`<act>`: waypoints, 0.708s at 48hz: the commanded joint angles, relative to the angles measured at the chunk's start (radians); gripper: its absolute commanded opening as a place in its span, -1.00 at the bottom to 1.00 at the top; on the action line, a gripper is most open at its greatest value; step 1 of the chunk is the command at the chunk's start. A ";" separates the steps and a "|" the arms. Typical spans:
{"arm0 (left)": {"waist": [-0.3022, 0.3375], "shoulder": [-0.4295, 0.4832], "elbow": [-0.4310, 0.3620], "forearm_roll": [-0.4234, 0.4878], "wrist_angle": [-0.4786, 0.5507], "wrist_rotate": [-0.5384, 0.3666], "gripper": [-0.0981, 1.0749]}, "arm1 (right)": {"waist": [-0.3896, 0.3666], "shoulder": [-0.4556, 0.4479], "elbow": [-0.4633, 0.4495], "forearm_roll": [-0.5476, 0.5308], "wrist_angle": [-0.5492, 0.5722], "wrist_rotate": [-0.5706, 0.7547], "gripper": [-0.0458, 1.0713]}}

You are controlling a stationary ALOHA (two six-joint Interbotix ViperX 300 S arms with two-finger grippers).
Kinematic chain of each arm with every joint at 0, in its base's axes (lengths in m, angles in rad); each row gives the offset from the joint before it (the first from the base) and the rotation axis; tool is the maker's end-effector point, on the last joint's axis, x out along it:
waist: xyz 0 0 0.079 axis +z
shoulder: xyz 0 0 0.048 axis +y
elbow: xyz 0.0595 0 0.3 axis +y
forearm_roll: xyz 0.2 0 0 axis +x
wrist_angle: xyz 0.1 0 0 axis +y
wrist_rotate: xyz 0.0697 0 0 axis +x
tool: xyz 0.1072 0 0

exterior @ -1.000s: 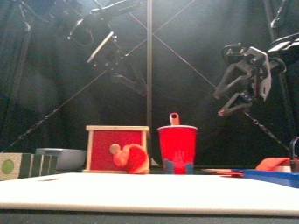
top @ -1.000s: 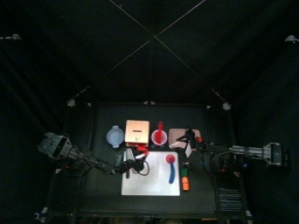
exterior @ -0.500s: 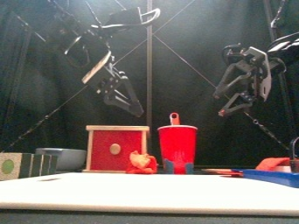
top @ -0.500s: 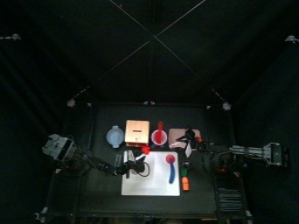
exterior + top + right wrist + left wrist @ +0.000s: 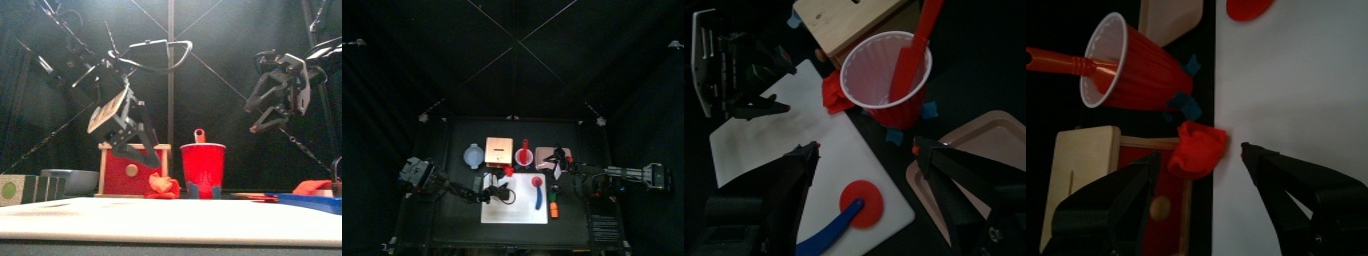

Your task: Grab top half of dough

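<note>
The dough is a small red lump sitting at the far edge of the white board, near the middle of that edge as the front view shows it; part of the lump overhangs toward the wooden box just behind. The red cup, which holds an orange stick-like tool, stands just beside the dough off the board's far edge. The left gripper hangs above the dough with its jaws released and spread wide, one on each side of the lump and neither touching it; this straddling position appears chosen so that closing would pinch the upper part of the lump rather than push it off the board. In the front view the left gripper is tilted downward over the dough, just above it. The right gripper rests raised well above the table's right side, jaws spread and holding nothing, clear of the working area. A round red-headed utensil with a blue handle lies farther along the board, well apart from the dough. The grasp is judged not yet made; a further descent and closure would be required.
</note>
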 commanded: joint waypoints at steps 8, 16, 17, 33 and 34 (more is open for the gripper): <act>0.012 0.038 -0.017 -0.035 0.044 0.078 0.83 | -0.002 -0.003 -0.011 0.002 -0.005 0.000 0.94; 0.020 0.051 -0.017 -0.049 0.106 0.110 0.83 | -0.002 -0.002 -0.009 0.002 -0.005 -0.002 0.94; 0.020 0.051 -0.018 -0.048 0.109 0.114 0.82 | -0.003 0.000 -0.009 0.002 -0.005 -0.002 0.94; 0.055 0.057 -0.052 -0.044 -0.012 0.156 0.82 | -0.003 0.009 -0.009 0.002 -0.005 0.000 0.94; 0.060 0.058 -0.054 -0.044 -0.025 0.158 0.82 | -0.003 0.009 -0.009 0.002 -0.005 -0.002 0.94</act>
